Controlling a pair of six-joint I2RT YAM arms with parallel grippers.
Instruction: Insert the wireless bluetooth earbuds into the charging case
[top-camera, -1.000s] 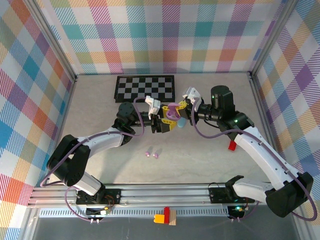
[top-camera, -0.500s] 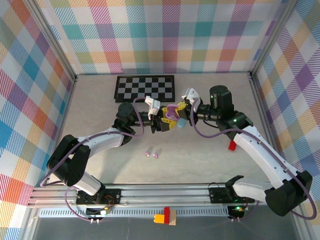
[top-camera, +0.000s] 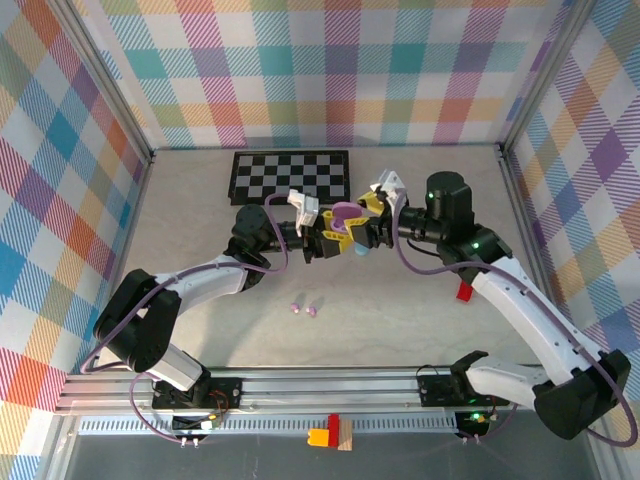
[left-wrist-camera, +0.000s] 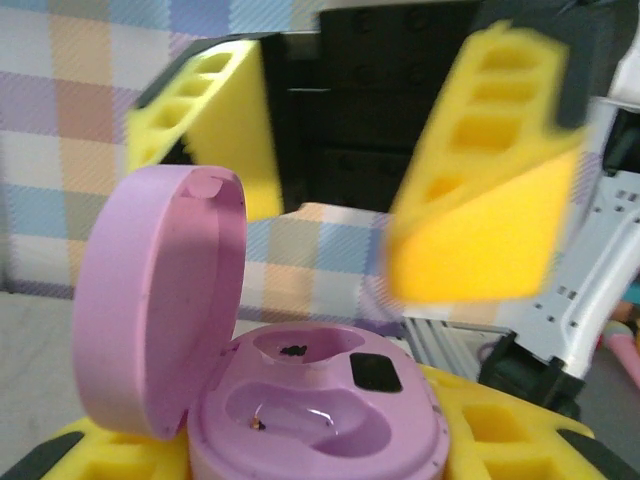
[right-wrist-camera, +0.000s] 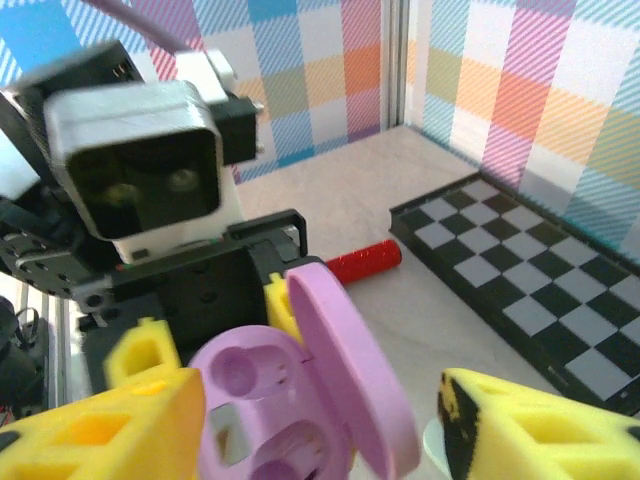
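Both arms reach in and meet over the middle of the table (top-camera: 200, 210). The left gripper (top-camera: 335, 240) is pinched on the base of the case (top-camera: 346, 216) and holds it up off the surface. From the left wrist, the case is lilac-pink and open. Its lid (left-wrist-camera: 150, 300) stands up on the hinge at 9 o'clock of the base, and two sockets in the base face up. The left arm's yellow fingers (left-wrist-camera: 500, 445) press against the base from either side.

The right gripper (top-camera: 366, 222) comes at the case from 3 o'clock with its jaws spread. From the left wrist its two yellow fingers (left-wrist-camera: 490, 190) hang apart above the open case, blurred, and neither touches it. From the right wrist those fingers sit low on either side, with the case and its raised lid between them.

The earbuds (top-camera: 296, 308) lie on the table at 7 o'clock from the case, well apart from it and nearer the arm bases. They are two tiny pinkish pieces side by side. A pale blue bit (top-camera: 360, 248) peeks out just below the case at 5 o'clock, and I cannot tell what it is.

A checkerboard (top-camera: 290, 175) lies flat at 10 o'clock near the back wall. A red block (top-camera: 464, 291) sits at 4 o'clock, beside the right arm.
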